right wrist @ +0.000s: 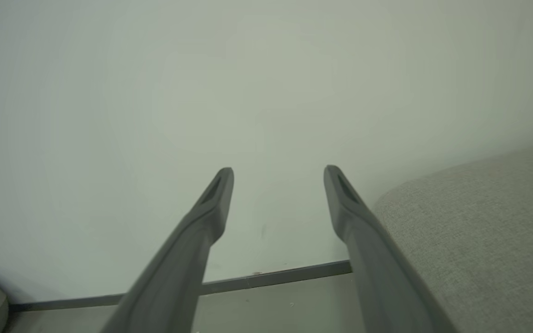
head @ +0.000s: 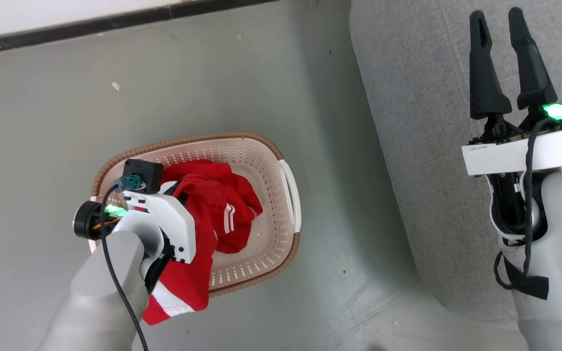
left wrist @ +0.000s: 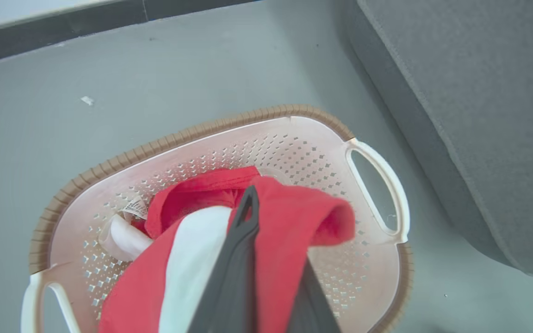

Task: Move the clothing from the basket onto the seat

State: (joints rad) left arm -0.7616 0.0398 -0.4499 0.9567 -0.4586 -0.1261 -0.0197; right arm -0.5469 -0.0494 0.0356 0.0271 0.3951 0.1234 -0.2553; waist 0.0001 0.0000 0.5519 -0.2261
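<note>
While the left gripper (left wrist: pixel 252 208) is clamped shut on a fold of the clothing (head: pixel 217 209), its dark fingers (left wrist: pixel 234 277) press red and white fabric between them above the basket (head: pixel 266 161). Head view: the basket stands on the grey floor (head: pixel 212 73) at 8 o'clock. The red clothing is heaped inside it, with one white-banded end reaching past the brown rim at 7 o'clock. The seat (head: pixel 417 97) occupies the sector from 1 to 4 o'clock, near the basket but apart from it, with a strip of floor between. The right gripper (head: pixel 496 17) sits at 2 o'clock over the seat, fingers spread and holding nothing. Right wrist view: the parted fingers (right wrist: pixel 215 194) point toward a pale wall (right wrist: pixel 248 92).
</note>
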